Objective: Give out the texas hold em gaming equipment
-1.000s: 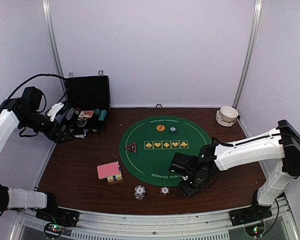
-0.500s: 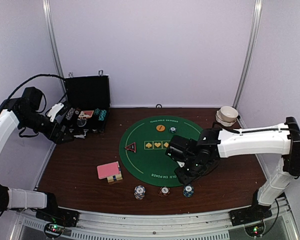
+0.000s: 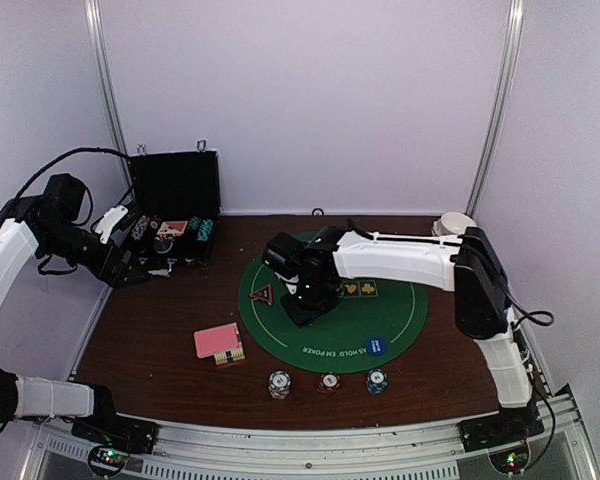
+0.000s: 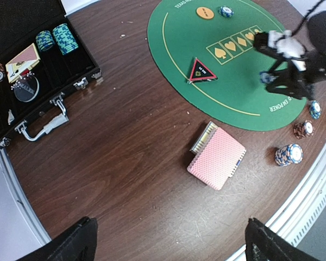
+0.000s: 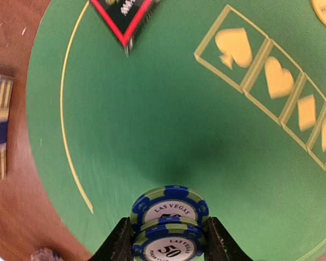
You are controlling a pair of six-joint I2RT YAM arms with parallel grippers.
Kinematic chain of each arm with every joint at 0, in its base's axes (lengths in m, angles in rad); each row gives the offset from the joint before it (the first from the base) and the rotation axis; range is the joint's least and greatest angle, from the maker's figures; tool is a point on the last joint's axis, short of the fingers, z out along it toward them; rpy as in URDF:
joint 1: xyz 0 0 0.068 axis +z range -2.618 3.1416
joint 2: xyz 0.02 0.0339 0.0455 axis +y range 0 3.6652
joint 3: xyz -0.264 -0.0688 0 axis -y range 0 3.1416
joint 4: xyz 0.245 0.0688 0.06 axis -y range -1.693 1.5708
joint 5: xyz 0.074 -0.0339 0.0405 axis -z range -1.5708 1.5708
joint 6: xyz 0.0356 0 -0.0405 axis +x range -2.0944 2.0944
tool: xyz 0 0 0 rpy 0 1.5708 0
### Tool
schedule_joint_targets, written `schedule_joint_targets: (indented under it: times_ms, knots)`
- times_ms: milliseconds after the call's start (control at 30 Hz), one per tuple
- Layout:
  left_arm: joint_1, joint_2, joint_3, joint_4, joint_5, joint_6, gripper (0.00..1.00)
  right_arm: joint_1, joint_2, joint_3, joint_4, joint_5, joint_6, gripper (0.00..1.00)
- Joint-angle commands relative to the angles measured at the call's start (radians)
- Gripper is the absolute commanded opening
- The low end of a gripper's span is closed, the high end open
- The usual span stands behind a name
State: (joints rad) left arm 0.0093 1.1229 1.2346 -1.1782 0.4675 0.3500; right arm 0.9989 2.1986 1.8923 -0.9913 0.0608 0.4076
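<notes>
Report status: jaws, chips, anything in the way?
Left jaws open, empty. Right jaws shut on blue chips, over green mat. Triangle marker just ahead.

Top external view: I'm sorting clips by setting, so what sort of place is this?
Probably a lab robot cell, not a card room: bare white walls with metal posts, and a green poker mat on a brown table.
</notes>
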Motion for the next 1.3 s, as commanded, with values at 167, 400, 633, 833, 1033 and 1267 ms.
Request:
schedule_joint_targets:
  times_ms: [167,400,633,833,1033,1267]
  knots:
    - [-0.005,-0.002,0.020,0.012,0.027,0.015,0.98,-0.031,0.296,0.440,-0.081,-0.029,-0.023,0.24]
    - [-0.005,-0.005,0.017,0.011,0.028,0.023,0.98,-0.034,0.384,0.515,-0.088,-0.058,-0.009,0.25]
    - [-0.004,-0.005,0.011,0.012,0.038,0.021,0.98,-0.034,0.391,0.511,-0.105,-0.044,-0.014,0.35]
    - [-0.005,-0.011,0.005,0.017,0.038,0.018,0.98,-0.037,0.356,0.534,-0.112,-0.021,-0.031,0.72]
    - [-0.005,-0.021,0.010,0.015,0.055,0.020,0.98,-0.039,0.224,0.511,-0.138,0.011,-0.059,0.75]
    - [-0.005,-0.024,0.012,0.014,0.046,0.021,0.98,-0.033,-0.119,0.096,-0.058,0.025,-0.040,0.78]
